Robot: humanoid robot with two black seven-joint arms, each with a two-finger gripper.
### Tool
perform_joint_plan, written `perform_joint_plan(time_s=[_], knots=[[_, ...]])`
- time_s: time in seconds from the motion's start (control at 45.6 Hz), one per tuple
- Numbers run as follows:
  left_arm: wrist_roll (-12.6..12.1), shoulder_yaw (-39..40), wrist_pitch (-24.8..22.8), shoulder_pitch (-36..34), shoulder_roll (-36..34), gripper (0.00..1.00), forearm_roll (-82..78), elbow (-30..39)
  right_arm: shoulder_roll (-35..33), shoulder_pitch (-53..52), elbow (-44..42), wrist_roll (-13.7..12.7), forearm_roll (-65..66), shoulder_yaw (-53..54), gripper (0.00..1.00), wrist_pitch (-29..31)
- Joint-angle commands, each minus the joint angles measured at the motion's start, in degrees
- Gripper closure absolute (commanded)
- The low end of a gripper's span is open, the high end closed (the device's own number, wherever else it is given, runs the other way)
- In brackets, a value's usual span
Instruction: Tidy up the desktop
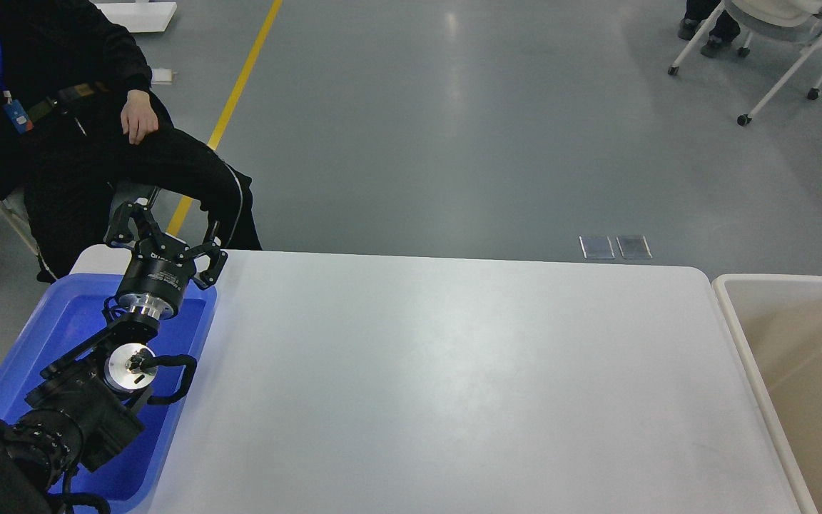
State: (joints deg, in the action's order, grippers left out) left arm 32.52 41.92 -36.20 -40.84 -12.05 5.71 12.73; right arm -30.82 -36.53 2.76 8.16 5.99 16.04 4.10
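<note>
The desktop (454,371) is a large white tabletop with rounded corners, and nothing lies on it. My left gripper (167,223) hangs over the far end of the blue tray (72,321) at the table's left side. Its two fingers are spread apart and hold nothing. The left arm covers much of the tray's inside. My right gripper is out of view.
A beige bin (810,343) stands against the table's right edge. A seated person in black (97,157) is just behind the far left corner, close to my left gripper. A white wheeled chair (775,43) stands far back on the grey floor.
</note>
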Motion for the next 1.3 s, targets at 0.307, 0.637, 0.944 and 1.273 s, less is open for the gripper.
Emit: perform_joint_plan(time_s=[0.307,0.637,0.944,1.273], knots=[[-0.09,0.0,0.08,-0.03,0.0,0.0,0.0,-0.07,-5.22,0.05,4.8,6.06,-3.09,29.4,0.0,31.76],[-0.09,0.0,0.08,0.05,0.0,0.0,0.0,-0.07,-1.18,4.62,15.26,16.44,-3.09,31.85,0.0,32.02],[-0.09,0.0,0.08,0.05,0.0,0.0,0.0,0.01,-1.27,12.09,42.06,17.94,-2.21,36.51,0.0,17.63],[-0.09,0.0,0.08,-0.03,0.0,0.0,-0.08,0.02,6.73,11.83,43.56,22.6,4.56,36.51,0.0,3.37]])
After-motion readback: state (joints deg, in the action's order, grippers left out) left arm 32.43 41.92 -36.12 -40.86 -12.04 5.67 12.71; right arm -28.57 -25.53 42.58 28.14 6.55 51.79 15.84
